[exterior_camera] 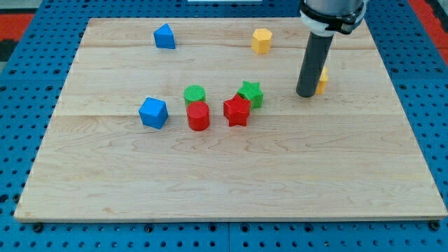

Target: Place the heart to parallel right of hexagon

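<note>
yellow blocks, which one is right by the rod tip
The yellow block partly hidden behind the rod, at my tip's right in the view. The yellow hexagon sits apart, nearer the view's top, well clear of my tip.

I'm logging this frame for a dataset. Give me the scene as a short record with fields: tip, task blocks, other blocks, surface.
tip: my tip rests on the board, touching the left side of the yellow heart
heart: yellow heart, partly hidden behind the rod, view's right
hexagon: yellow hexagon, near the view's top
cluster: green cylinder, red cylinder, red star, green star
blue: blue cube; blue block, top left
surface: wooden board
</note>
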Available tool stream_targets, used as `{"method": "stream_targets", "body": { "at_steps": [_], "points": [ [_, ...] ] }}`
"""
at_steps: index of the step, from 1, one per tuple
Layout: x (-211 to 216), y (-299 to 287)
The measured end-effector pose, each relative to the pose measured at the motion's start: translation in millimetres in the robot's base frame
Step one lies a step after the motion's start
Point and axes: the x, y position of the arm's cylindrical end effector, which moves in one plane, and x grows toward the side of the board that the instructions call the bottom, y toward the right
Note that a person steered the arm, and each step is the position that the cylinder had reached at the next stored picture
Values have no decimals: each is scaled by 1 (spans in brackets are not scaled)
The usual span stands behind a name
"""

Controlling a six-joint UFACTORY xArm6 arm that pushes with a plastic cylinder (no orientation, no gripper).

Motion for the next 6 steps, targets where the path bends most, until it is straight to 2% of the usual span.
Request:
{"method": "stream_targets", "body": {
  "at_steps": [1,2,3,5,6],
  "points": [
    [-32,21],
    [-41,38],
    [-9,48],
    [-86,50],
    [-100,41]
  ]
}}
